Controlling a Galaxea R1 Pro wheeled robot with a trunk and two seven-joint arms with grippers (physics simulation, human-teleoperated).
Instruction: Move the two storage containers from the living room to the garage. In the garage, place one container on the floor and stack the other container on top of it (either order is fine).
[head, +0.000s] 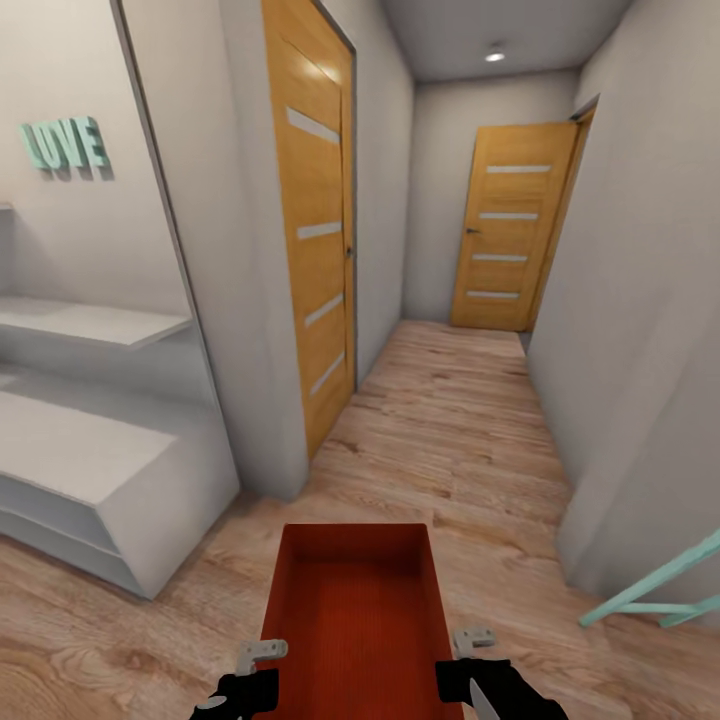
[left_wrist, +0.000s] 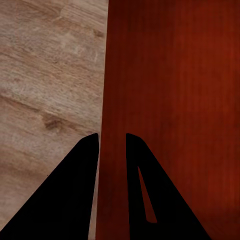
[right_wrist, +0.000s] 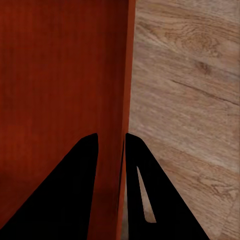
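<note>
One orange-red storage container, open-topped and finely ribbed, is held low in front of me over the light wood plank floor. My left gripper is shut on its left wall and my right gripper on its right wall. In the left wrist view the left gripper has its two dark fingers on either side of the container's thin wall. The right wrist view shows the right gripper pinching the container's opposite wall the same way. The container's inside looks empty.
A narrow corridor runs ahead between pale walls. A wooden door stands on the left and another door stands open at the far end. White shelves with a teal LOVE sign are at left. A teal frame leans at right.
</note>
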